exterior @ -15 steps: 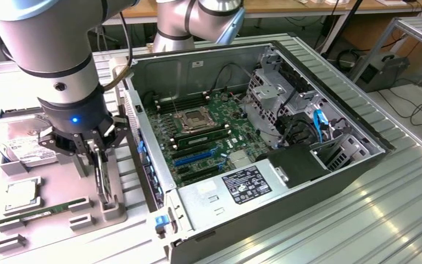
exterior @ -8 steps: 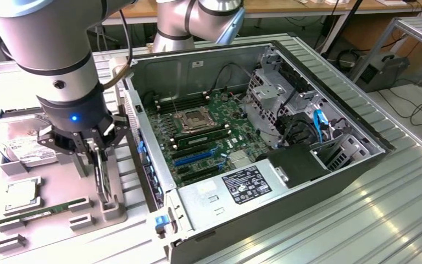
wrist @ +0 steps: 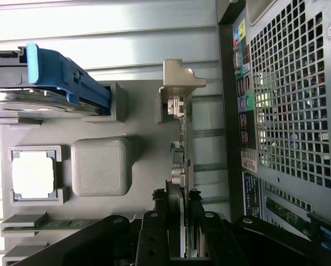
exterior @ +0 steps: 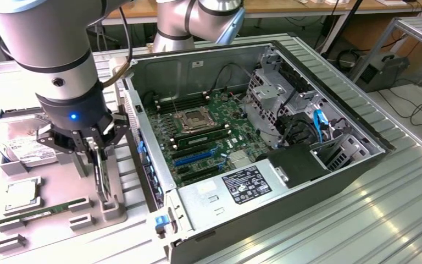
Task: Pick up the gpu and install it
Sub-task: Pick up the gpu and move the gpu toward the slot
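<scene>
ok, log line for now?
phase: grasp | gripper: closed on black gpu card with silver bracket | gpu: on edge in grey holder tray

Gpu (wrist: 178, 158) caught edge-on, fan face hidden; at nine o'clock, exterior view, hard drive (exterior: 17, 144) partly covered by arm (exterior: 50, 49).

Metal-bracketed gpu (wrist: 181, 88), matt plastic tray (wrist: 143, 127)

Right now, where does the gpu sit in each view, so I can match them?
Exterior view: the gpu stands on edge in the gray holder, at the exterior view's left.
Wrist view: the gpu is edge-on, between the holder's raised block and the case's perforated rear.
Shared landmark: the silver CPU.
</scene>
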Controlling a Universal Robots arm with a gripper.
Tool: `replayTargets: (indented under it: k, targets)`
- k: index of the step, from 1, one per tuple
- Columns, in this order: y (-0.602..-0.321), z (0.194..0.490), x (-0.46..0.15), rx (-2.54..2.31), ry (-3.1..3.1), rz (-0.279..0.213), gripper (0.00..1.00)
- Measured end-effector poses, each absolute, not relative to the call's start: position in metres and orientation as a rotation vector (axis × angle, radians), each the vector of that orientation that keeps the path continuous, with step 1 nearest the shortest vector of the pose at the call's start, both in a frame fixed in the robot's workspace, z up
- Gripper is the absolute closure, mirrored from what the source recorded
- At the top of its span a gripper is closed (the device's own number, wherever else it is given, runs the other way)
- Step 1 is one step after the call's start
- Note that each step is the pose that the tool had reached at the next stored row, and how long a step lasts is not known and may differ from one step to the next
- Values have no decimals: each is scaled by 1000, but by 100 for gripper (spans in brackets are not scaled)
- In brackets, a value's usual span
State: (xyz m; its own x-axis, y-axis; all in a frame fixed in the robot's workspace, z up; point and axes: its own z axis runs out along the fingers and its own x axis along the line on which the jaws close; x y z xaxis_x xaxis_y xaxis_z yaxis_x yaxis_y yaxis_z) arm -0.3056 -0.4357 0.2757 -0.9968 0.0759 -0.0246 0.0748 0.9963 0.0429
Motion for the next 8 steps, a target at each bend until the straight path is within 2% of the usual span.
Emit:
replayTargets:
  k: [8]
  targets:
    - [-436, 279, -306, 118, 3113, 65, 73]
